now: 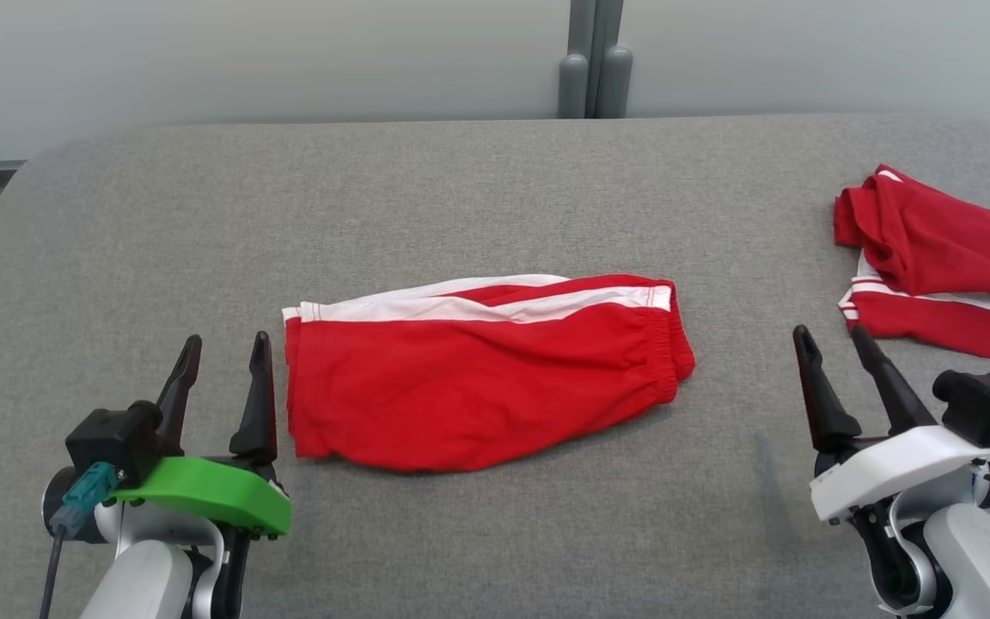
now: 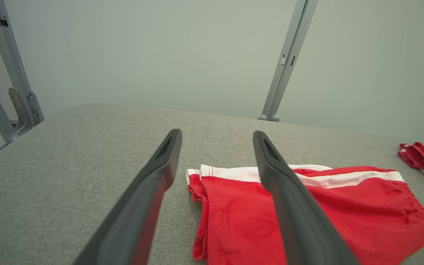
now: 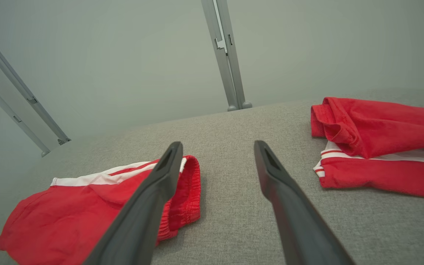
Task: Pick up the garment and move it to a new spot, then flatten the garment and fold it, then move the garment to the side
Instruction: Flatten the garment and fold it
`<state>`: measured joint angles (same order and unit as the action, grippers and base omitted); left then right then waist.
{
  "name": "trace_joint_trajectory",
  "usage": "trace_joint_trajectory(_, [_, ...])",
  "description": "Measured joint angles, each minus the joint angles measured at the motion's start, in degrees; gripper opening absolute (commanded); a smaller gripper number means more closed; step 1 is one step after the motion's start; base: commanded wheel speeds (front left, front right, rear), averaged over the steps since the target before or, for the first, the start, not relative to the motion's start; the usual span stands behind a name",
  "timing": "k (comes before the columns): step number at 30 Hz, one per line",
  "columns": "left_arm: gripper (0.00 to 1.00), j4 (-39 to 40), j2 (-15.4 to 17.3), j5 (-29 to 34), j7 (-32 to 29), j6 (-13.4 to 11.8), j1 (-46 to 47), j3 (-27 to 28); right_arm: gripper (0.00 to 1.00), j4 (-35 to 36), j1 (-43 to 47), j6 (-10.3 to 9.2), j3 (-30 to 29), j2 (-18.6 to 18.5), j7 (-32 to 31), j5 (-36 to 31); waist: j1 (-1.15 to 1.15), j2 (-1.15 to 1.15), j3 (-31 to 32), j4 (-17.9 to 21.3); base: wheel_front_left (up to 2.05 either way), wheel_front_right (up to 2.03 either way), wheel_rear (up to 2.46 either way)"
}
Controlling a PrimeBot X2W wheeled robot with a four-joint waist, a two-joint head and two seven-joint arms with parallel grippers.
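Left end effector [image 1: 228, 338] and right end effector [image 1: 828, 329] gape, flanking shorts [image 1: 478, 387]; red heap [image 1: 942, 249] nearby.

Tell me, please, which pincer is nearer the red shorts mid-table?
Left. The left pincer stands just beside the red shorts, at their leg hems; the right pincer sits farther off, past the waistband.
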<state>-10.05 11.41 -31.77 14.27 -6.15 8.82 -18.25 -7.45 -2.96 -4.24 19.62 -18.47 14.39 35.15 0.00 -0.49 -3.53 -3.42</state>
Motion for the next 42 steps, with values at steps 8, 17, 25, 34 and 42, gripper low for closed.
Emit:
trace_joint_trajectory(8, [1.0, 1.58, -0.6, 0.79, 0.01, 0.0, -0.02, -0.86, 1.0, -7.42, -3.06, 1.72, 1.67, 1.6, -3.35, 1.92, 0.0, 0.0, -0.51, -3.23, 0.0, 0.0, 0.0])
trace_joint_trajectory(17, [1.0, 2.99, -0.76, 0.96, 0.15, -0.01, -0.12, -1.91, 1.0, -13.49, -7.13, 2.63, 1.87, 2.79, -6.26, 3.46, 0.0, 0.0, -1.08, -7.67, 0.0, 0.0, 0.0])
trace_joint_trajectory(25, [1.0, 4.03, -0.74, 0.97, -0.09, -0.01, -0.14, -2.2, 1.0, -20.38, -11.71, 2.13, 0.38, 3.65, -7.98, 4.28, 0.0, 0.0, -2.85, -12.07, 0.0, 0.0, 0.0])
trace_joint_trajectory(34, [1.0, 4.42, -0.93, 0.96, -0.09, -0.01, -0.15, -2.23, 1.0, -27.66, -12.89, 1.54, -1.55, 4.11, -9.82, 7.14, 0.0, 0.0, -4.57, -15.85, 0.0, 0.0, 0.0])
trace_joint_trajectory(42, [1.0, 4.44, -0.91, 0.96, -0.09, -0.42, -0.65, -1.71, 1.0, -30.69, -13.98, 2.75, -2.72, 6.58, -10.68, 10.83, 0.0, 0.0, -4.9, -16.91, 0.0, 0.0, 0.0])
